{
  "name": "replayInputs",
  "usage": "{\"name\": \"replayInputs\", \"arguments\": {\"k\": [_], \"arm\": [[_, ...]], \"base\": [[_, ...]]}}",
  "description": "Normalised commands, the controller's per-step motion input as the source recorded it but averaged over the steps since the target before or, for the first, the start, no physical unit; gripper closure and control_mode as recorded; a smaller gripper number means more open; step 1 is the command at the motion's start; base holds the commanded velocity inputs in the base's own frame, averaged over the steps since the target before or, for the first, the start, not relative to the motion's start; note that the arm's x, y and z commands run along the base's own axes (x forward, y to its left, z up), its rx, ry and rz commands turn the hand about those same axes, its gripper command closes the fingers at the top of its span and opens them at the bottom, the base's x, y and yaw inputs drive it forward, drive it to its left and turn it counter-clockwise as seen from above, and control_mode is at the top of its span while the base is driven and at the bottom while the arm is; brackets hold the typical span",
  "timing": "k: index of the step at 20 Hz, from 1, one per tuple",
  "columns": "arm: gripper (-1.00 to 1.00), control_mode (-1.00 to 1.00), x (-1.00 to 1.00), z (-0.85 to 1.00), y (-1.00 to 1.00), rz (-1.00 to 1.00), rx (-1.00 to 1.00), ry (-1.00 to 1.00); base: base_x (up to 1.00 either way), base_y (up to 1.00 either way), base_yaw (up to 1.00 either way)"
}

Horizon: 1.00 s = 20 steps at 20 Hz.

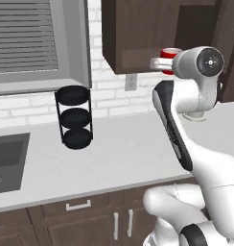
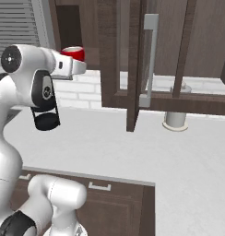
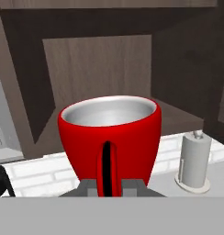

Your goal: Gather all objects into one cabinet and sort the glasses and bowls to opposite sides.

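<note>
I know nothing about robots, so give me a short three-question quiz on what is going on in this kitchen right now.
1. True or false: the gripper is shut on the handle of a red mug.
2. What stands on the counter near the sink? A) a toaster B) a black three-tier rack C) a kettle
3. Fill in: the mug is held upright in front of the open dark-wood ______.

Key: 1 true, the fingers pinch the handle. 2 B. 3 cabinet.
</note>
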Motion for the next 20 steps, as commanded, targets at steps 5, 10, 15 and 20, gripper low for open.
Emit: {"name": "replayInputs", "arguments": {"k": [5, 10, 15, 20], "arm": [[1.00, -1.00, -0.93, 0.28, 0.03, 0.00, 0.00, 0.00], [1.00, -1.00, -1.00, 0.00, 0.00, 0.05, 0.00, 0.00], [1.00, -1.00, -1.00, 0.00, 0.00, 0.11, 0.00, 0.00], [1.00, -1.00, -1.00, 0.00, 0.00, 0.05, 0.00, 0.00]], "base": [[0.00, 0.00, 0.00], [0.00, 0.00, 0.00], [0.00, 0.00, 0.00], [0.00, 0.00, 0.00]]}}
